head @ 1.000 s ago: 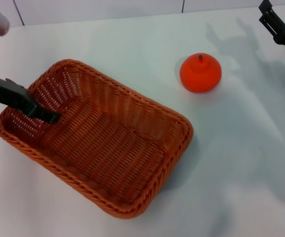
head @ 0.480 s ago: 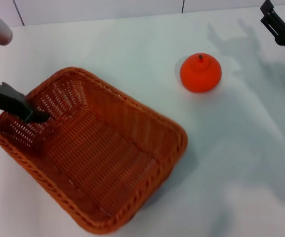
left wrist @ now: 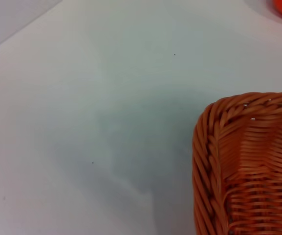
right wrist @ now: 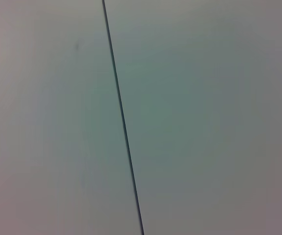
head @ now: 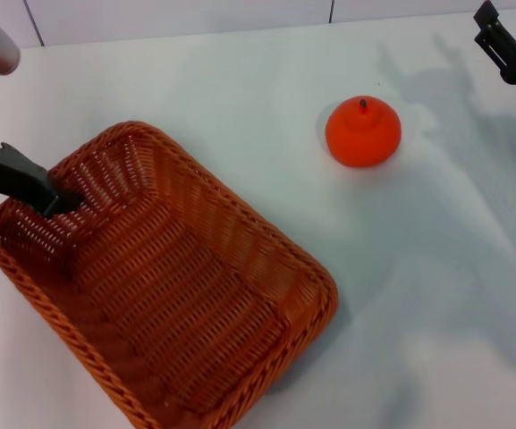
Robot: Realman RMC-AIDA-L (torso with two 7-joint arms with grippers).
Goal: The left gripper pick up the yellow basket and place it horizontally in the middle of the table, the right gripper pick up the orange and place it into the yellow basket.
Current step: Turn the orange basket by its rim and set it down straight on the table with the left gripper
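Two grippers are mine: my left gripper [head: 65, 202] reaches over the wicker wall at the left end of the yellow basket [head: 164, 286], clamped on that wall. The basket sits skewed on the table [head: 240, 98], left of centre. The orange [head: 363, 131] rests apart, far right of it. My right gripper [head: 508, 49] hangs at the far right edge; it is open and empty.

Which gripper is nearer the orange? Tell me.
Right. The right gripper hovers beyond the orange toward the table's far right; the left gripper is inside the yellow basket.
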